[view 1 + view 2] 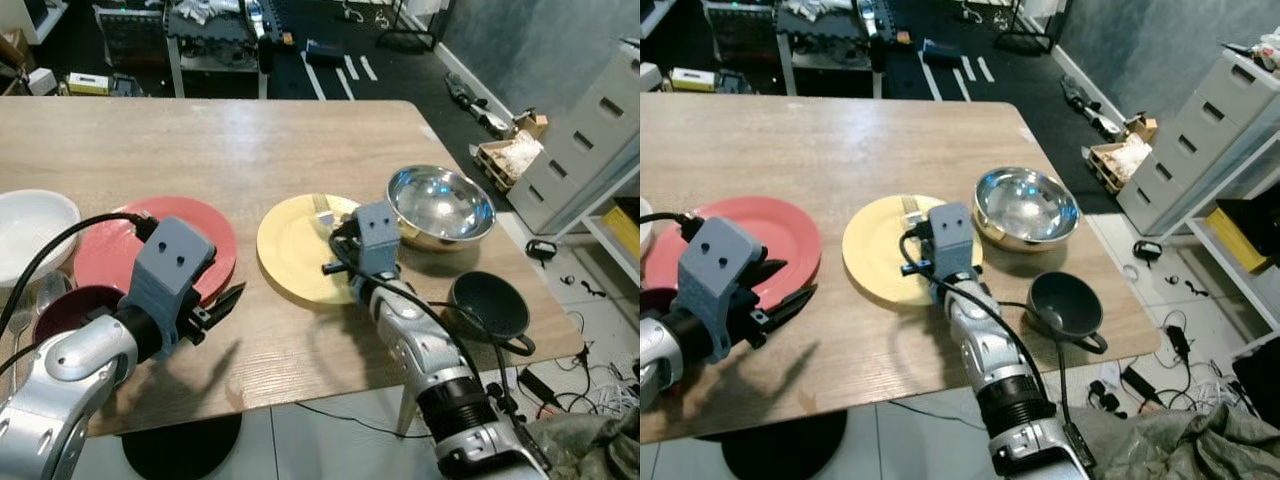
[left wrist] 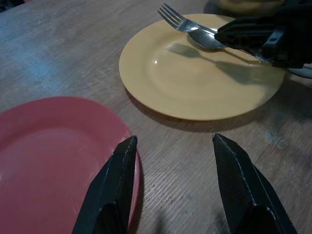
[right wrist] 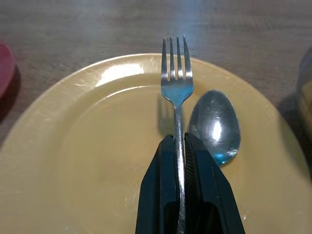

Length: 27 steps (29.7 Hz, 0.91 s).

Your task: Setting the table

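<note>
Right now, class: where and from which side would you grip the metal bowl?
Pinch the metal bowl by its thin rim on the side nearest the right tool, coming from above with one finger inside: its wide, rounded, shiny wall gives nothing else to grip.

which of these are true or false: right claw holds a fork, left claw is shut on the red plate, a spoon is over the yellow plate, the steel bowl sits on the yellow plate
1. The right claw grips a fork. True.
2. The left claw is shut on the red plate. False: its fingers are spread open, holding nothing, at the plate's edge.
3. A spoon is over the yellow plate, beside the fork. True.
4. The steel bowl sits on the yellow plate. False: it stands on the table next to the plate.
</note>
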Available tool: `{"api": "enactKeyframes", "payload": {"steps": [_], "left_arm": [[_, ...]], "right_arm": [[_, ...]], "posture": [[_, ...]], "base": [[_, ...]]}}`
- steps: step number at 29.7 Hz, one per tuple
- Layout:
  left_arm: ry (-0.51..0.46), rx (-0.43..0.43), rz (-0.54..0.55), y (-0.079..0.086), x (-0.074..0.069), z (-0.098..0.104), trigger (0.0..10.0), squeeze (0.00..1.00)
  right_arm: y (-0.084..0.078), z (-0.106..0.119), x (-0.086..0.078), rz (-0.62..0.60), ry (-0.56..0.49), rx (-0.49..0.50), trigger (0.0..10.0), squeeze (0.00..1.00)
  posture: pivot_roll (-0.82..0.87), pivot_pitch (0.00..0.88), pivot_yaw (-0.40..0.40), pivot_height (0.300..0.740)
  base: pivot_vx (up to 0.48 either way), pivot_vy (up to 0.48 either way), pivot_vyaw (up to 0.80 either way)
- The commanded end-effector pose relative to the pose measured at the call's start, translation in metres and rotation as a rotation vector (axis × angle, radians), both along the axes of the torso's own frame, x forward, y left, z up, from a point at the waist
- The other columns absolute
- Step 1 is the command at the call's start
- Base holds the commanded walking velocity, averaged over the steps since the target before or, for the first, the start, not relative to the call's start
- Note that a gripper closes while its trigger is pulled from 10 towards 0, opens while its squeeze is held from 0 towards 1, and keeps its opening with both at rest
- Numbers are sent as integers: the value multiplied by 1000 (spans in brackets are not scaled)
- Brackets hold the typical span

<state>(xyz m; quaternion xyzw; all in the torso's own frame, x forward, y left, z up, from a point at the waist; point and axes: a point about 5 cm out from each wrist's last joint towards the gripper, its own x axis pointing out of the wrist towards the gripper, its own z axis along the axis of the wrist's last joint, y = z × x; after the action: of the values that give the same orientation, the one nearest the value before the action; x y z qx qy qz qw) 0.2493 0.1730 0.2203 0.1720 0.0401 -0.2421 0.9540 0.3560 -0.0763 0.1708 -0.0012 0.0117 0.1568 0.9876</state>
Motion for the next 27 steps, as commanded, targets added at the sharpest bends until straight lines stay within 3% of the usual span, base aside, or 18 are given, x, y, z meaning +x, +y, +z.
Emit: {"api": "enactKeyframes", "payload": {"steps": [1, 12, 26, 27], "left_arm": [[19, -6, -21, -3, 1, -4, 10000, 0], [17, -4, -36, -5, 5, -3, 10000, 0], [12, -6, -28, -4, 4, -3, 10000, 0], [11, -6, -27, -4, 4, -3, 10000, 0]], "right_arm": [[-7, -3, -4, -24, 27, 23, 10000, 0], [3, -14, -15, -6, 76, 21, 10000, 0], [3, -20, -11, -42, 101, 14, 10000, 0], [2, -20, -11, -43, 103, 14, 10000, 580]], "posture": [[165, 96, -35, 740], [168, 97, -30, 740], [184, 96, -38, 740], [185, 96, -38, 740]], "base": [[0, 0, 0], [0, 0, 0], [0, 0, 0], [0, 0, 0]]}}
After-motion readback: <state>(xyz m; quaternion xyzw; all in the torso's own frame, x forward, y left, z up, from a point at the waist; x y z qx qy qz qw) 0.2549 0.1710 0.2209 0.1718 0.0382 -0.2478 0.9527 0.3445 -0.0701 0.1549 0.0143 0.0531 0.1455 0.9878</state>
